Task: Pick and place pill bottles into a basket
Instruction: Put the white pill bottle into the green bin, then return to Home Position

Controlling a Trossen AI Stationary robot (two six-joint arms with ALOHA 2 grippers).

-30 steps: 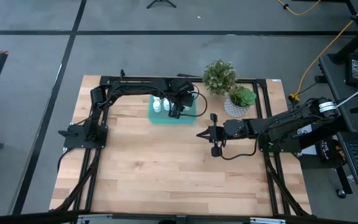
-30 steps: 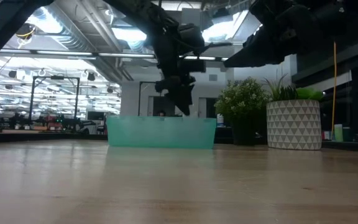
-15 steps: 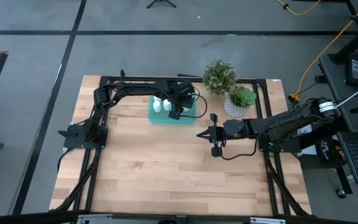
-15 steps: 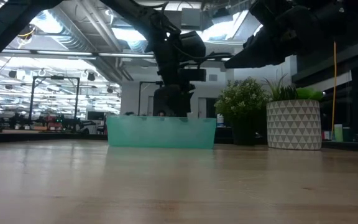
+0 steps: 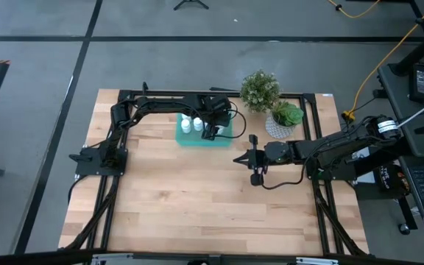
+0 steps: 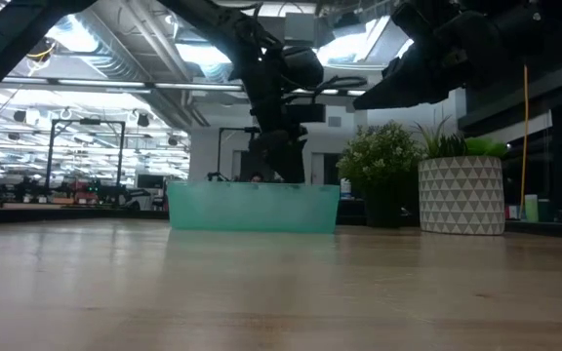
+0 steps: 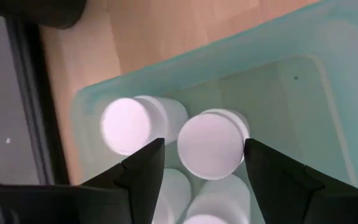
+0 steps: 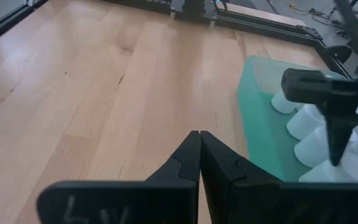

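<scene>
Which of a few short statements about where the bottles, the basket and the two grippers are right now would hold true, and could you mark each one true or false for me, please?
1. The left gripper is over the basket, its fingers open on either side of a pill bottle. True.
2. The right gripper holds a pill bottle. False: its fingers are shut on nothing, above the bare table.
3. Several pill bottles stand inside the basket. True.
4. The basket sits at the near edge of the table, away from the plants. False: it sits at the far side, beside the plant pot.
5. Pill bottles lie scattered on the wood around the basket. False: none shows there.
</scene>
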